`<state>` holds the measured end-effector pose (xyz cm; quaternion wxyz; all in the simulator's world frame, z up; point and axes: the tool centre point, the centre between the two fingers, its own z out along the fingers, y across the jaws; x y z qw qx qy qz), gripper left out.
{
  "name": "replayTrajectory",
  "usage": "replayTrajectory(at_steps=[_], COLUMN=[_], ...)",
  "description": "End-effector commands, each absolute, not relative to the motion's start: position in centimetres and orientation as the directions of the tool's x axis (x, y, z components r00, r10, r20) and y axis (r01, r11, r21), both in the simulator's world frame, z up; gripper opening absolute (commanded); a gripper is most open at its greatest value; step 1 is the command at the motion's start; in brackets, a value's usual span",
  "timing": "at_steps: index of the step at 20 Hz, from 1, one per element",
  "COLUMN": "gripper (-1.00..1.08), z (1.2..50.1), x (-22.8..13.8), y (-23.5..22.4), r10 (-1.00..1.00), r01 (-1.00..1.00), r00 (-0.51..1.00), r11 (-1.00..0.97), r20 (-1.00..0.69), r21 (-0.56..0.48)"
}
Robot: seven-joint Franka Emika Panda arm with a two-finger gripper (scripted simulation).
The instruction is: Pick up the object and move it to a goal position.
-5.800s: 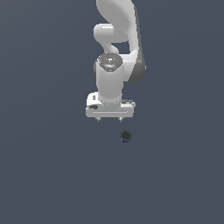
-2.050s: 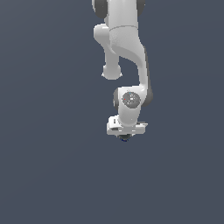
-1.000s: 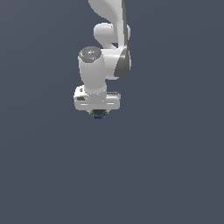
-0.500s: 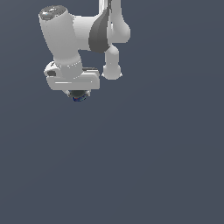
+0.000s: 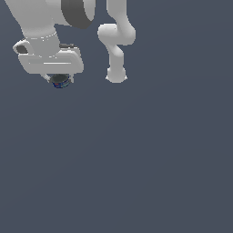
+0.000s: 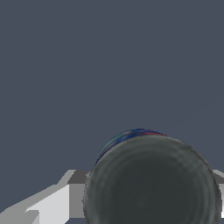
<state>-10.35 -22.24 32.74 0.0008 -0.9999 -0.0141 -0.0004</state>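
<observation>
While the arm [image 5: 116, 43] hangs high at the exterior view's upper left, the gripper [image 5: 58, 78] carries the can [image 5: 60, 82] tucked under its white body, well clear of the grey floor [image 5: 150, 164].

- Can: small, dark, round; blue and red hints on its side. Its dark top end and the side below it show beneath the gripper in the exterior view.
- Wrist view: the can's flat dark end [image 6: 151, 181] fills the near field, with a coloured rim peeking behind it and pale finger [image 6: 48, 203] stock beside it.
- Grip state: pinching the can by its sides, judged from the can hanging off the ground between the fingers; the contact itself is hidden.
- Handling, as a judgement: likely light and rigid, so a firm squeeze should not crush it. The curved, smooth wall could let it roll or slip in flat fingers.
- Best hold: across the middle of the round wall, fingers opposite each other, axis kept steady.
- No goal marker visible.
</observation>
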Motion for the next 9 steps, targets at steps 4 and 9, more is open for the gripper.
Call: replayTrajectory(at_steps=[4, 9], gripper=[-1.0, -1.0], z=[34.8, 35.4], x=[-10.9, -10.9], y=[-24.3, -24.8], r10=[0.03, 0.03], r01=[0.03, 0.03], r00=[1.0, 1.0], r11=[-1.0, -1.0], r20=[0.0, 0.0], r21=[-0.001, 0.0])
